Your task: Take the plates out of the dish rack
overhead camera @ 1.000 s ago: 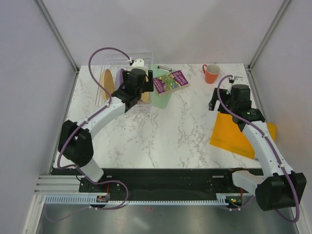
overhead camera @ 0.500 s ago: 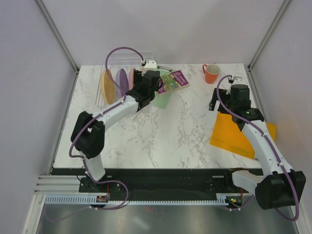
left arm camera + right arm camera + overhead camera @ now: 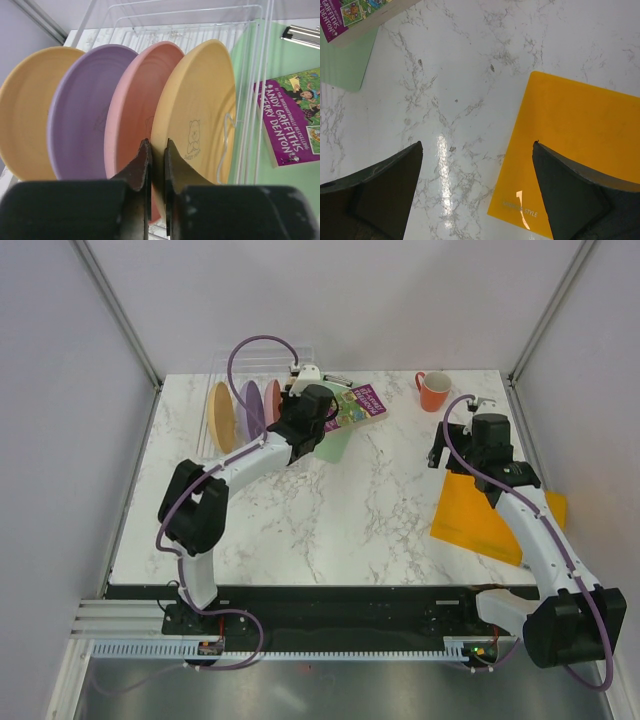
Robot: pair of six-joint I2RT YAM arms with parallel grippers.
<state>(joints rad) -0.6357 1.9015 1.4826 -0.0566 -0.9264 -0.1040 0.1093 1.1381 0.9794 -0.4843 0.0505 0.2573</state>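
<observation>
LEFT: jaws narrow, pinching lower rim of the rightmost round matte yellow-orange plate (image 3: 200,115), frame centre, standing in thin white wire rack (image 3: 200,27) | RIGHT: jaws hanging wide over white marble desk (image 3: 470,50)

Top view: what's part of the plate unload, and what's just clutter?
Job:
dish rack
left yellow-orange plate, lilac plate, pink plate, right yellow-orange plate, all upright in the rack
left gripper, apparently pinching the right yellow-orange plate's rim

Lying about:
orange mug
book
pale green sheet
orange mat
metal clip
</observation>
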